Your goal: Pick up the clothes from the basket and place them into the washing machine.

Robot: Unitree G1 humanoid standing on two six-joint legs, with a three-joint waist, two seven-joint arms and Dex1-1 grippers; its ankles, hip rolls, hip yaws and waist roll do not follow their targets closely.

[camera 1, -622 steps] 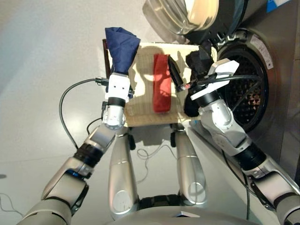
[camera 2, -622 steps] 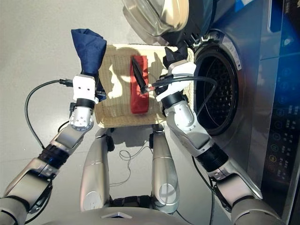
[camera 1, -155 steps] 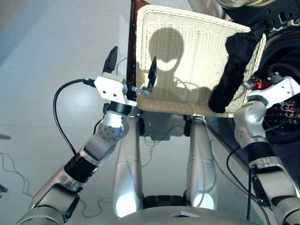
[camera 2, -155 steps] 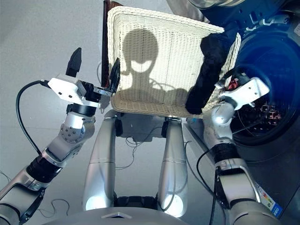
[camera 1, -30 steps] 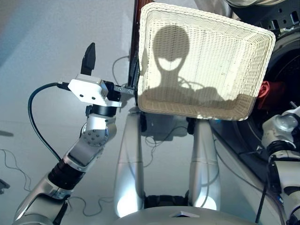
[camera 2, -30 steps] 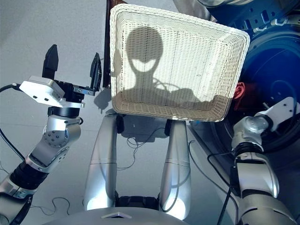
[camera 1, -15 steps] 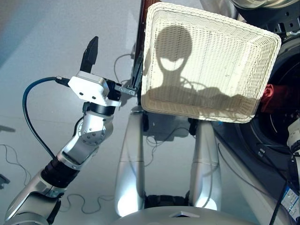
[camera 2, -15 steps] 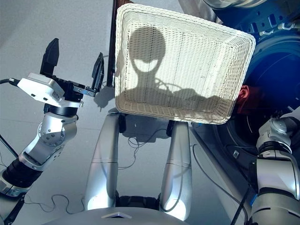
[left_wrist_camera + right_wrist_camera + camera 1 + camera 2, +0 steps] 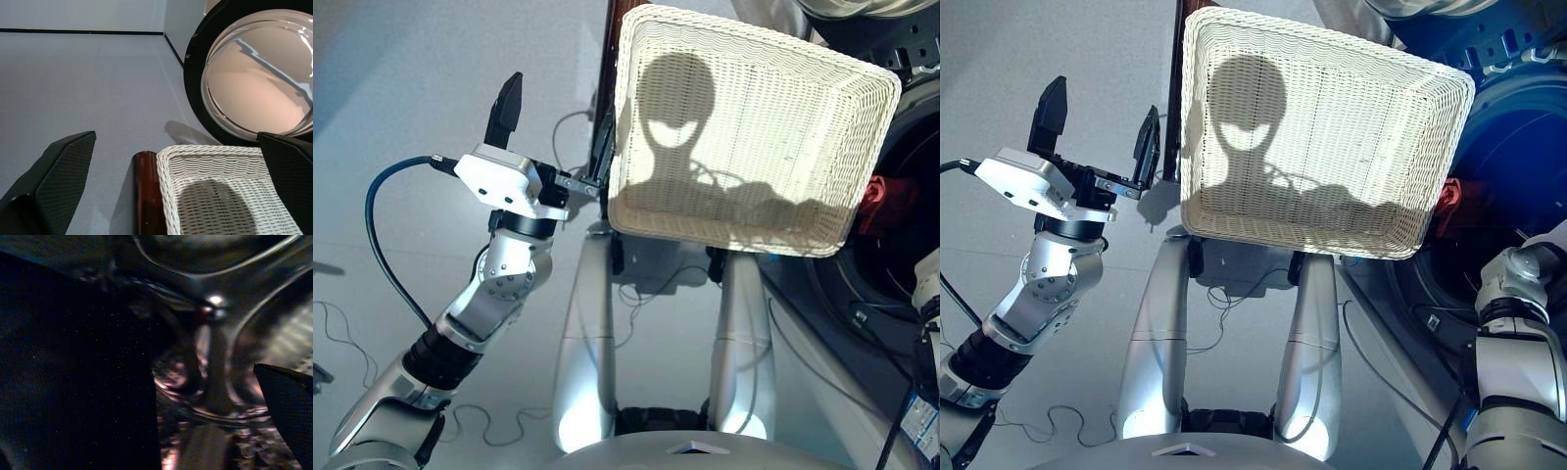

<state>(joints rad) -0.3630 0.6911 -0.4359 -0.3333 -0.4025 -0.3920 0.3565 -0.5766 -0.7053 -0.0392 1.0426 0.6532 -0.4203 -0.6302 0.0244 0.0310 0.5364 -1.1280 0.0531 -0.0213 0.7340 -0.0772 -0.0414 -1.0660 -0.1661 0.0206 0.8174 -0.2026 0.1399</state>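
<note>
The cream wicker basket (image 9: 855, 127) fills the upper middle of the head views, its woven floor carrying only shadow. A dark brown wooden edge (image 9: 146, 196) runs along the basket's left rim; what it belongs to cannot be made out.

The left gripper (image 9: 553, 132) is raised just beside the basket's left rim, its two black fingers (image 9: 58, 181) spread wide with nothing between them.

At the right edge of the head views is the dark drum opening of the washing machine (image 9: 1518, 196), mostly cut off by the frame. A small patch of coral-red cloth (image 9: 884, 201) shows inside it, just past the basket's right corner. The machine's round glass door (image 9: 259, 78) stands open behind the basket.

Only the right arm's forearm (image 9: 1518, 294) is visible; the right gripper itself is hidden from the head views. The right wrist view looks into the dim metal drum, with one black finger (image 9: 288, 404) at one corner and a large dark mass (image 9: 73, 372) that may be cloth or the other finger. I cannot tell whether this gripper holds anything.
</note>
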